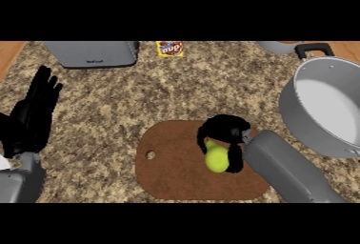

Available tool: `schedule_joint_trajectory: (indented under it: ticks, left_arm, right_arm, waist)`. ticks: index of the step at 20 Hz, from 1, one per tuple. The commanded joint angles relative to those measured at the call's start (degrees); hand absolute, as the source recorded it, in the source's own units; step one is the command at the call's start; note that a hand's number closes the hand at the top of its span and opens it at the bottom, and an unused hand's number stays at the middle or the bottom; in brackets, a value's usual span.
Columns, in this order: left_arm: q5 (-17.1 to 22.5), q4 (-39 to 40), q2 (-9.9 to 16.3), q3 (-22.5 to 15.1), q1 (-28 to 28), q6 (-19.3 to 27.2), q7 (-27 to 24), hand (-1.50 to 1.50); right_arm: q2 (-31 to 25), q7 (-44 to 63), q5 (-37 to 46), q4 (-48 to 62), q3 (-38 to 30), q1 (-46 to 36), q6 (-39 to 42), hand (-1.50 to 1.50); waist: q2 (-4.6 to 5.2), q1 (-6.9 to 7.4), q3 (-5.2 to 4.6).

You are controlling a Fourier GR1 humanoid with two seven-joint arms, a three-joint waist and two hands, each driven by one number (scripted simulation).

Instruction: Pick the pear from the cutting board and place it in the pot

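The right hand point(224, 133) curled round the pear point(216, 157) on the board point(169, 176) (pot point(309, 128) well to the right). The left hand point(35, 112) rested open at the counter's point(141, 95) left edge.

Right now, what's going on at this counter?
The right hand is down on the brown cutting board, its fingers curled round the green pear. The pear sits at board level; I can't tell whether it has left the surface. The grey pot stands to the right, nothing visible inside. The left hand rests open at the left edge, fingers up. A grey toaster and a small packet sit at the back.
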Motion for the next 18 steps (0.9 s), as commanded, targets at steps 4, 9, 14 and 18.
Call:
schedule_joint_trajectory:
  ticks: [4, 9, 14, 18]
  left_arm:
    - [-0.2, -0.3, 0.3, 1.5, 4.1, 0.2, -1.9, 0.00]
    - [0.0, -1.6, -0.3, 1.7, 4.2, 0.9, -1.3, 0.00]
    - [1.0, -1.6, 0.1, 2.1, 3.6, -0.3, -1.3, 0.00]
    - [1.7, -2.6, 0.6, 2.1, 4.1, -1.9, -1.3, 0.00]
  right_arm:
    - [4.6, 24.1, 2.4, -10.0, -7.2, 11.3, -17.3, 1.50]
    - [6.0, 32.2, 4.4, -26.1, -11.4, 17.1, -28.0, 1.50]
    - [7.7, 41.8, 12.1, -41.9, -13.3, 20.2, -37.7, 1.50]
    - [2.8, 48.1, 20.2, -55.5, -14.7, 26.1, -39.2, 1.50]
  waist:
    - [-0.18, -2.48, -0.11]
    - [-0.39, -3.07, 0.02]
    - [0.01, -2.55, -0.02]
    - [0.72, -0.75, 0.01]
